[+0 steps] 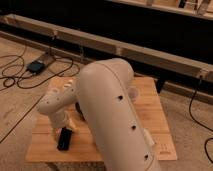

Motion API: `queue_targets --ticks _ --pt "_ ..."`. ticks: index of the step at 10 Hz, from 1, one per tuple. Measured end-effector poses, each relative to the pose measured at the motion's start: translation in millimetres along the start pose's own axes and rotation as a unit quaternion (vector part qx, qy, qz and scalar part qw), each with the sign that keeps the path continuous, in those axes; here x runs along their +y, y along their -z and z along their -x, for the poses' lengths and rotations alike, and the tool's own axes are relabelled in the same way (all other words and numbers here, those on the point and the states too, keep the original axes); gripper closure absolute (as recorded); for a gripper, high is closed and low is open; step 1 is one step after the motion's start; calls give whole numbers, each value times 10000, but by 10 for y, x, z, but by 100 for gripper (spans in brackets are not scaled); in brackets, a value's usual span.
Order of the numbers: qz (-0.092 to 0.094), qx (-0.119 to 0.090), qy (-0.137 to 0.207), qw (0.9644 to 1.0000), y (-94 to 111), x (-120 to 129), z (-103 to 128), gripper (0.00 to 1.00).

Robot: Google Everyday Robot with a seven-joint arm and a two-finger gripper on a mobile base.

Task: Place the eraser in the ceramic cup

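Note:
The eraser (64,139) is a flat black block lying on the front left part of the wooden table (150,117). My gripper (68,126) hangs from the white wrist (54,102) just above the eraser's far end, very close to it or touching it. A small white shape at the right edge of my arm looks like the ceramic cup (134,93); it is mostly hidden behind the arm.
My large white arm (117,120) covers the middle of the table and hides most of the dark bowl (79,108). Black cables and a small box (36,66) lie on the floor at the left. A long rail (125,50) runs behind the table.

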Motion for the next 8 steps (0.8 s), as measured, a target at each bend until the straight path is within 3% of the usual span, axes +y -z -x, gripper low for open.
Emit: queue_targets --ticks 5,8 --pt "157 137 -340 9992 62 -147 117 96" --pt "260 213 -396 9987 231 -216 163 100"
